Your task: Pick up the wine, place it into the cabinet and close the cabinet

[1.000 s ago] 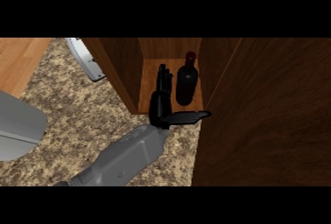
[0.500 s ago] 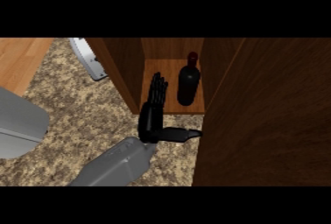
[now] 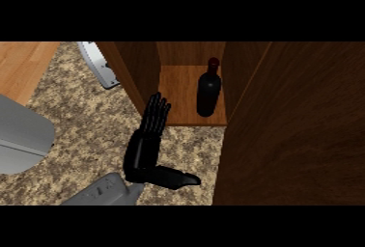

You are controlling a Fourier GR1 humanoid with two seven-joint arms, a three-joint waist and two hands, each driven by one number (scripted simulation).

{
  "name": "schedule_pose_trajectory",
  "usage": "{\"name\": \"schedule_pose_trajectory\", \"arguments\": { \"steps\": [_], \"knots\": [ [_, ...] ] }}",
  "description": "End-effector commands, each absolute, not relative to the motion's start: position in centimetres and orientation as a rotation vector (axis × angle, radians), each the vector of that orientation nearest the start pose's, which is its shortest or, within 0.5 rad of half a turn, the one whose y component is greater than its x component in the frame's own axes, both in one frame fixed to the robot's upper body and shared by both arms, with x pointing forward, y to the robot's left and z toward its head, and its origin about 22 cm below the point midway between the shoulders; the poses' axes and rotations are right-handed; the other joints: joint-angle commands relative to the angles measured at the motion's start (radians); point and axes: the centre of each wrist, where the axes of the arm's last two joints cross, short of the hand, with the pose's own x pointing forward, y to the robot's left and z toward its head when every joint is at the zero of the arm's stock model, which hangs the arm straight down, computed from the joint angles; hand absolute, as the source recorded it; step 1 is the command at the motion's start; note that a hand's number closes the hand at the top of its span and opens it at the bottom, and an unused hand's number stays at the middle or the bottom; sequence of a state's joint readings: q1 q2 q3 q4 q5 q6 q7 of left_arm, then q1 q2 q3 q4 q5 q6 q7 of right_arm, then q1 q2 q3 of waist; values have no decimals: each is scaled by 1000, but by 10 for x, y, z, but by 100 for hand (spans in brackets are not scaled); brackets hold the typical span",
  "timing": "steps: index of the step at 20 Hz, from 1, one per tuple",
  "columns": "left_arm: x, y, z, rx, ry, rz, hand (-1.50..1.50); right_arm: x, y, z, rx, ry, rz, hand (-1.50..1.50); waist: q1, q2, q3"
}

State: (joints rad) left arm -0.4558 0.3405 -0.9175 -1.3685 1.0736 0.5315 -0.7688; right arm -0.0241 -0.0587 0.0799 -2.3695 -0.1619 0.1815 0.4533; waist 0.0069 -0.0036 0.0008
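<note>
Since the earlier frame our hand (image 3: 146,144) had drawn back from the cabinet (image 3: 299,120) shelf edge, fingers straight and spread from the thumb, holding nothing. We saw the wine (image 3: 209,89) upright inside, speckled counter (image 3: 78,120) open beside us.

Hand (image 3: 148,144) has drawn back from the cabinet (image 3: 192,103); fingers straightened.

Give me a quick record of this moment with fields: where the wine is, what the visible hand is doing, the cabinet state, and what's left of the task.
wine bottle: upright on the cabinet's wooden shelf, free of any hand
left hand: open, fingers straight, over the counter at the shelf's front left, apart from the bottle
right hand: not in view
cabinet door: open, at the view's right
left to do: close the cabinet
</note>
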Motion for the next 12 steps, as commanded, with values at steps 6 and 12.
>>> {"name": "schedule_pose_trajectory", "arguments": {
  "steps": [6, 12],
  "knots": [
    [218, 153, 36, -564, -1812, 32, 150, 143, -222, 185, 383, -1886, 599, 150, -5, -2, 0],
    [185, 198, 37, -570, -1813, 47, 150, 144, -206, 187, 535, -1804, 639, 150, 5, -1, -1]
  ]
}}
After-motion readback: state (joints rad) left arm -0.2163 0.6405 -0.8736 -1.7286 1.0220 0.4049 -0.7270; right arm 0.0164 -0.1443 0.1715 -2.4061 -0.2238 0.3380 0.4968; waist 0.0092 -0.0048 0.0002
